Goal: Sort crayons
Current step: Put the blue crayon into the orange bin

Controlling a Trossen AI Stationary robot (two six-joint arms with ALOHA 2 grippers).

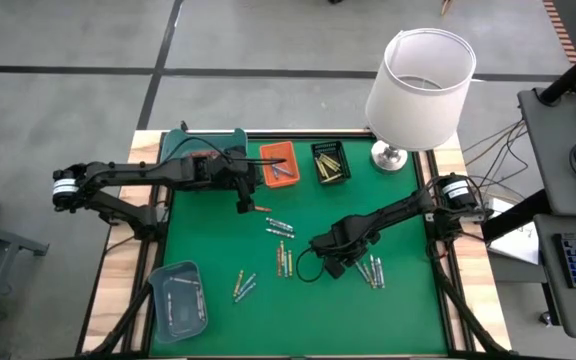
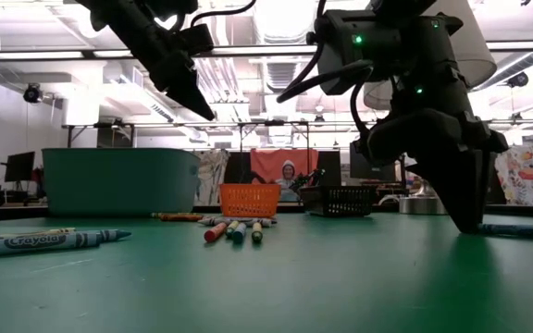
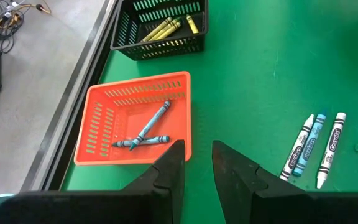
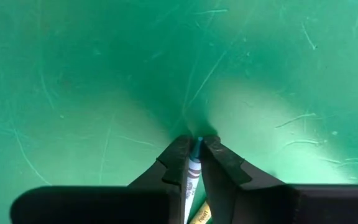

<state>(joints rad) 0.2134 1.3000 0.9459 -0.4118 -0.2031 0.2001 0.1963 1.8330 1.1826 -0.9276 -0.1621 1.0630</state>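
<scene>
1. Covering the whole work area is the green felt-topped table [image 1: 408,310], with a white-shaded lamp [image 1: 420,75] at its far right corner and a grey-blue plastic tray [image 1: 178,298] near the front left.
2. Along the far edge sit a large teal plastic bin [image 1: 178,145], a small orange slotted basket [image 3: 107,121] holding two blue crayons [image 3: 146,134], and a small black slotted basket [image 3: 160,43] holding yellow-green crayons [image 3: 166,26].
3. The right gripper [image 4: 193,148] is down at the table surface, right of centre, clenched on a thin blue-tipped paper-wrapped crayon [image 4: 194,163] that lies between its fingertips.
4. The left gripper [image 3: 197,155] hangs raised just in front of the orange basket, jaws slightly parted and empty.
5. Loose crayons remain: a white-and-blue trio [image 3: 312,149] beside the left gripper, a mixed cluster [image 1: 284,258] at centre, a few [image 1: 373,270] by the right gripper, and a trio [image 1: 244,287] nearer the front.
6. Risks, as I judge them: the crayon is pinched close to its tip, so it could swivel or slip out on the lift; fingertips pressed into the felt may drag; a second crayon [image 4: 199,214] lying right against the fingers could be nudged or carried along into the wrong basket.
</scene>
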